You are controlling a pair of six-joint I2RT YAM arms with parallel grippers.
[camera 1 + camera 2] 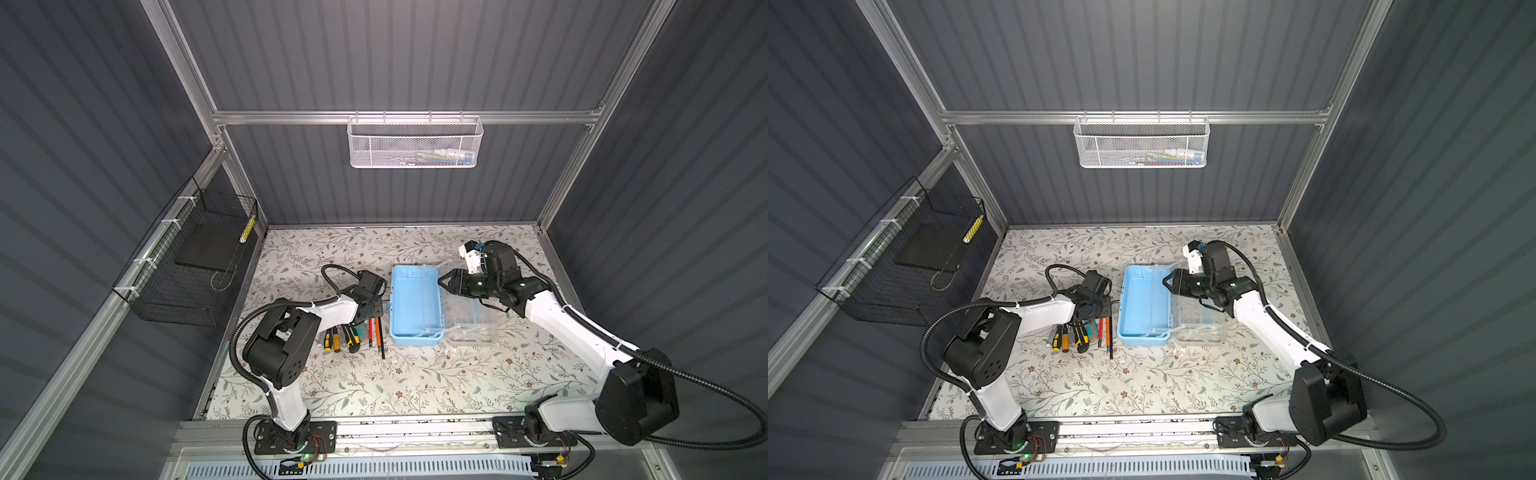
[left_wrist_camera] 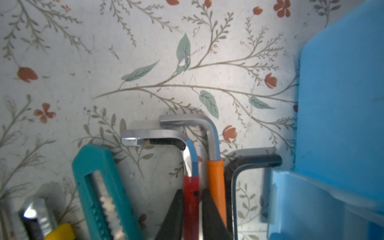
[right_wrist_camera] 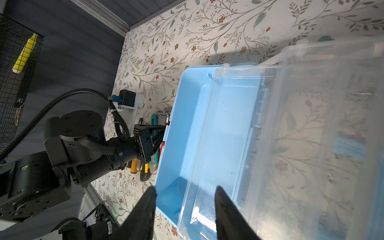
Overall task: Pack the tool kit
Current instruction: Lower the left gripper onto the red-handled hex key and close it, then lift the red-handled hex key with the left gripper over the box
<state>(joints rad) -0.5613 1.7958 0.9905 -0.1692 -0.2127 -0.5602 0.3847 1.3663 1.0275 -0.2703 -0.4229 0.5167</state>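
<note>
My left hand (image 2: 191, 192) is part open around the red-handled hex key (image 2: 190, 162), which lies on the desk (image 1: 415, 382) just left of the open blue box (image 1: 413, 299). My right hand (image 3: 185, 188) is part shut at the box's clear lid.

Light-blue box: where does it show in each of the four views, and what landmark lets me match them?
Top view: light-blue box mid-table, slightly right of centre.
Top view: box at picture centre.
Left wrist: box close up, only its outside showing.
Right wrist: box mid-picture, open inside showing.
Landmark: teal utility knife near its long side, in all four.
</note>
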